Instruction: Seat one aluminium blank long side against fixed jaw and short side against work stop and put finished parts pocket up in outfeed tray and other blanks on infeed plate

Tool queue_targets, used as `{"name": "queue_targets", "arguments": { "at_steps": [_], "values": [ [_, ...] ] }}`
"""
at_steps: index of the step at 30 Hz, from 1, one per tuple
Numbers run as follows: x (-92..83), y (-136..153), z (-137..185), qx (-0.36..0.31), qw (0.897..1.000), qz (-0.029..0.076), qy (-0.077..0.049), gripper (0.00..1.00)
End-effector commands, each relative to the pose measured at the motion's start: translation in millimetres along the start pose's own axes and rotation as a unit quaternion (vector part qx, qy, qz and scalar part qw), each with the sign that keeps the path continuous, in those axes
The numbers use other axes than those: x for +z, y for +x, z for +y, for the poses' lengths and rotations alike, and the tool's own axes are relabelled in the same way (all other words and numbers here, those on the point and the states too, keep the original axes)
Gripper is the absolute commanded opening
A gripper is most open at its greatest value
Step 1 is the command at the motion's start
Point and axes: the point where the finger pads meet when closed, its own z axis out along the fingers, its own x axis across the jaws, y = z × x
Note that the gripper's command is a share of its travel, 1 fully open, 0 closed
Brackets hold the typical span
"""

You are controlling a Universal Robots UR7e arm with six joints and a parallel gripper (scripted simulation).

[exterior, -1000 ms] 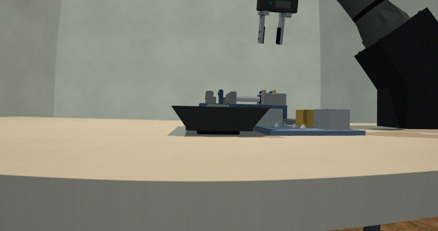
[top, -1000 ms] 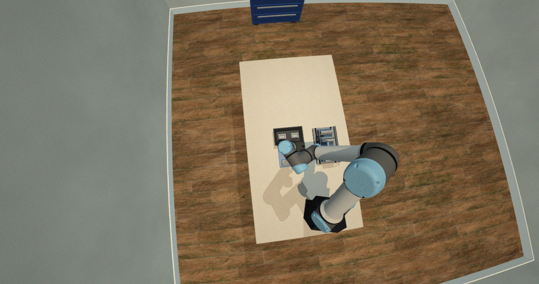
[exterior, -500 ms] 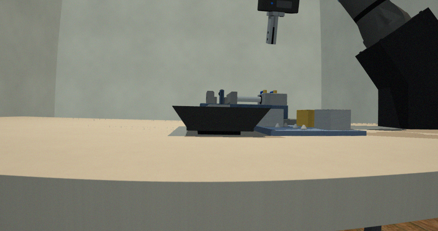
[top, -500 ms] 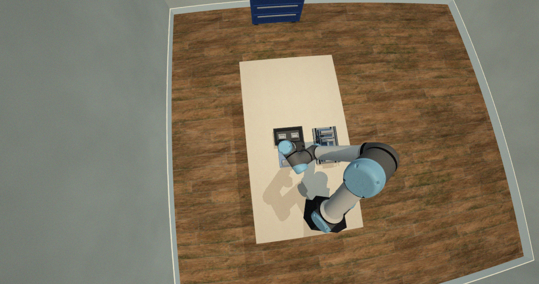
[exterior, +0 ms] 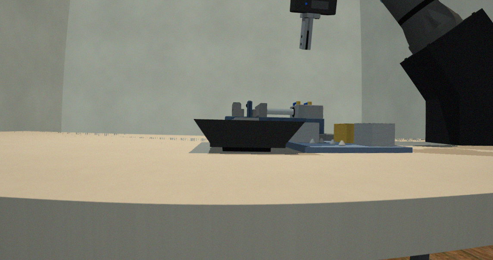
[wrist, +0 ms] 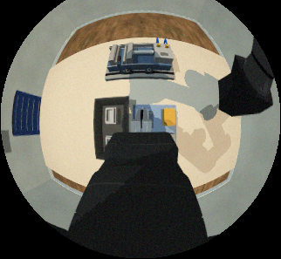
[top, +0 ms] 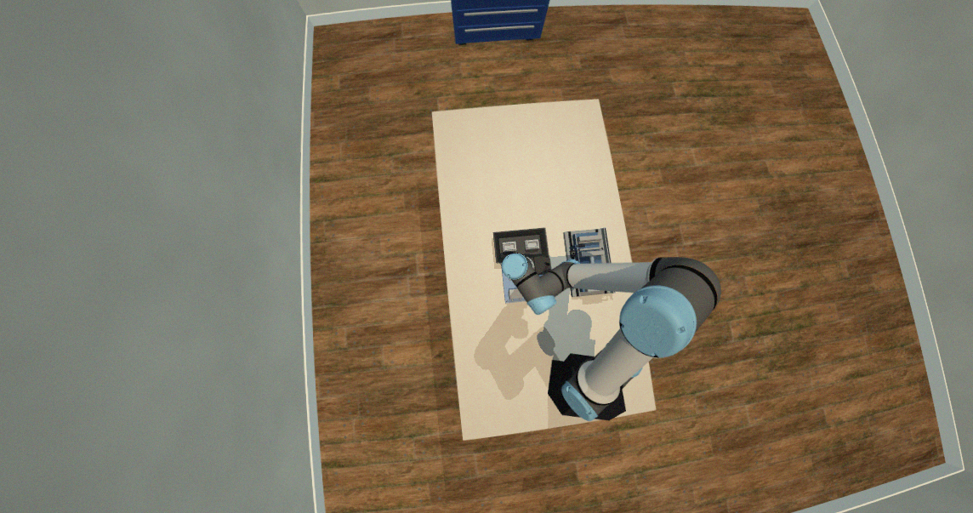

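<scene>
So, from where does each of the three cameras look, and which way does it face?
Top: high overhead, facing down on the table; whole arm shows.
Exterior: low at table height, facing sideways at the outfeed tray; shut gripper above.
Wrist: on the arm, facing down; dark gripper body shows.
All share the vise.

Looking down through the wrist camera, I see my pincer [wrist: 142, 121] with its fingers pressed together on nothing, above the blue infeed plate [wrist: 154, 110]. A brass blank [wrist: 168, 115] lies on that plate, right of the pincer. Touching the plate's left edge is the black outfeed tray [wrist: 99, 122], with two finished parts [wrist: 111, 115] inside. The vise [wrist: 140, 59] stands beyond the plate, apart, on the tabletop [wrist: 70, 109].
</scene>
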Motion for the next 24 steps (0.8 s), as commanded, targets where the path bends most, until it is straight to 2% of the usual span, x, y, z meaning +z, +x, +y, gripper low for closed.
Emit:
{"name": "queue_targets", "arguments": {
  "at_steps": [1,2,4,6,8,10,12,13,14,16,17,24],
  "values": [
    [-3.5,14,12,0.002,1.000,-0.002,-0.027,0.00],
    [-5.3,24,20,0.002,0.999,-0.002,-0.045,0.00],
    [-11.2,48,39,0.003,0.996,-0.002,-0.089,0.00],
    [-13.8,56,46,0.002,0.994,-0.002,-0.106,0.00],
    [-17.7,68,54,0.002,0.992,-0.002,-0.127,0.00],
    [-17.7,68,54,0.002,0.992,-0.002,-0.127,0.00],
    [-24.8,86,67,0.000,0.987,-0.002,-0.162,0.00],
    [-27.1,91,70,0.000,0.985,-0.001,-0.171,0.00],
    [-28.3,94,72,-0.001,0.984,-0.001,-0.177,0.00],
    [-27.8,96,73,-0.002,0.984,0.000,-0.178,0.00],
    [-27.6,96,73,-0.002,0.984,0.000,-0.177,1.00],
    [-27.2,96,72,-0.001,0.984,0.000,-0.177,1.00]
  ]
}}
